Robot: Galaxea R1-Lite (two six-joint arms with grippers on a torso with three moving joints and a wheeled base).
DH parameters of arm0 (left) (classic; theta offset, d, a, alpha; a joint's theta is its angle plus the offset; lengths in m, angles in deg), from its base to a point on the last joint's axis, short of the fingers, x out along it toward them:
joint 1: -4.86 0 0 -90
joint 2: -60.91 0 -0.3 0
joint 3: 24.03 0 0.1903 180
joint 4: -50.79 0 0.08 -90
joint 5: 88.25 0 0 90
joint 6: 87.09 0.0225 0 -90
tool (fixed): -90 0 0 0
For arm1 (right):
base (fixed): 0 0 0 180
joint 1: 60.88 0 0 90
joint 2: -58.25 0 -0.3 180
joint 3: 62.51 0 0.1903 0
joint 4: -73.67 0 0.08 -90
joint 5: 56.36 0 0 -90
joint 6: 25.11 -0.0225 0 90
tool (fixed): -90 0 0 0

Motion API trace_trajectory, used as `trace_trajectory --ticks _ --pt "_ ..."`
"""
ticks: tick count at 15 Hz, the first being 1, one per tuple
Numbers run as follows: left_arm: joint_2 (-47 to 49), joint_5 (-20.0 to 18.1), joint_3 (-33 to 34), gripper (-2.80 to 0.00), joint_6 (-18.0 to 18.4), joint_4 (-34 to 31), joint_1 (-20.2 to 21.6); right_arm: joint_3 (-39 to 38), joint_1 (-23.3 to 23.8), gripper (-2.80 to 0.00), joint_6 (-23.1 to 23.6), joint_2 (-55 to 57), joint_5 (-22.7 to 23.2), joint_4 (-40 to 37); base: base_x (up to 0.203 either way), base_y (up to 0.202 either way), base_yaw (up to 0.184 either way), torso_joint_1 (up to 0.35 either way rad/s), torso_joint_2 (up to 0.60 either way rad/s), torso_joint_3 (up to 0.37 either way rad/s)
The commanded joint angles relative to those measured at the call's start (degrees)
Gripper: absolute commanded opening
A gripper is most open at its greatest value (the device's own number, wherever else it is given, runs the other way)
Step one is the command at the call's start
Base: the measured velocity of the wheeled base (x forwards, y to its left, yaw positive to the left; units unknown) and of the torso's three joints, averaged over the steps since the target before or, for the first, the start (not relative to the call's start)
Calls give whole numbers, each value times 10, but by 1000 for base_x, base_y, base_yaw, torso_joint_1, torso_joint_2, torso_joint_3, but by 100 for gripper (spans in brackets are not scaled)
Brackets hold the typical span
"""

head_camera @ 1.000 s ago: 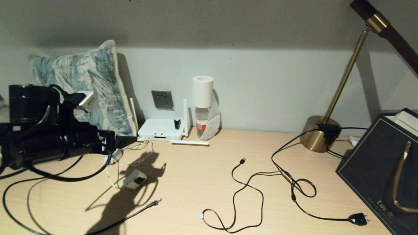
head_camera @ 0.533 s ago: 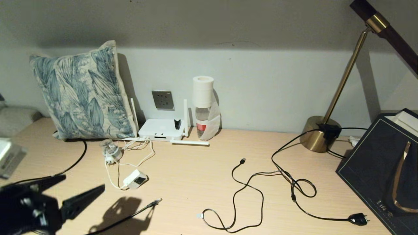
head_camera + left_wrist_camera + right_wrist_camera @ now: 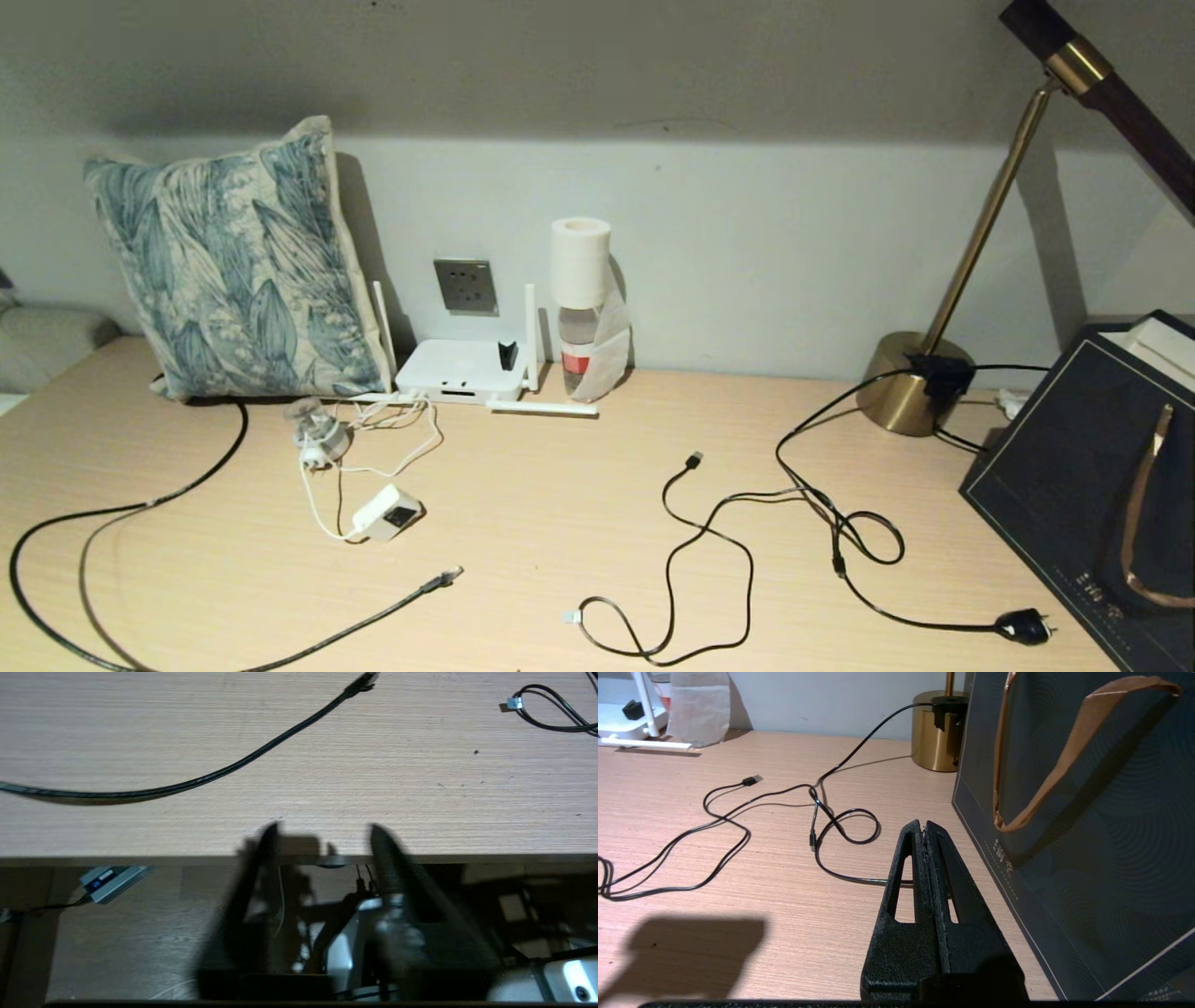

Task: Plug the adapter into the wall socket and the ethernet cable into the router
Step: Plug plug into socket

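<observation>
Adapter (image 3: 387, 512) and ethernet cable (image 3: 355, 623) both lie loose on the tabletop (image 3: 579, 504): neither is plugged in, so the task looks to be at its very beginning. The small white block rests on its thin white cord, in front of the router (image 3: 459, 371) and beside a round clear travel plug (image 3: 316, 437). The wall socket (image 3: 464, 285) sits on the wall just above the router, its pin holes unoccupied. The ethernet cable's clear connector tip (image 3: 451, 574) points toward the middle of the tabletop, near the adapter but apart from it.

Neither arm shows in the head view. In its own wrist view, the left claw (image 3: 322, 833) hangs at the near edge of the tabletop with its fingers apart and nothing between them; the ethernet cable (image 3: 187, 781) runs across the wood ahead of it. The right claw (image 3: 926, 828) is pressed together and empty, parked low over the tabletop next to a dark paper bag (image 3: 1087, 812).

Judging from this, the first step is a pickup. The left claw would need to travel forward to the adapter, grip the block by its sides, and turn it so the prongs face the socket.
</observation>
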Motion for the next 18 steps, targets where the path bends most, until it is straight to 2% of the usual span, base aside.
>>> trace_trajectory --ticks 1,3,5,14,18 --pt "-146 5 -3 -280 9 -32 21 -15 0 -280 0 0 0 0 0 0 0 0 0 0" --pt "-238 -4 -5 -280 25 -46 29 -15 0 -280 1 0 1 0 0 0 0 0 0 0" --pt "-273 -16 -4 -280 47 -49 34 -15 0 -280 1 0 0 0 0 0 0 0 0 0" --pt "-268 3 -2 -280 16 -46 37 -15 0 -280 1 0 0 0 0 0 0 0 0 0" --pt "-267 4 -2 -280 14 -46 37 -15 0 -280 1 0 0 0 0 0 0 0 0 0"
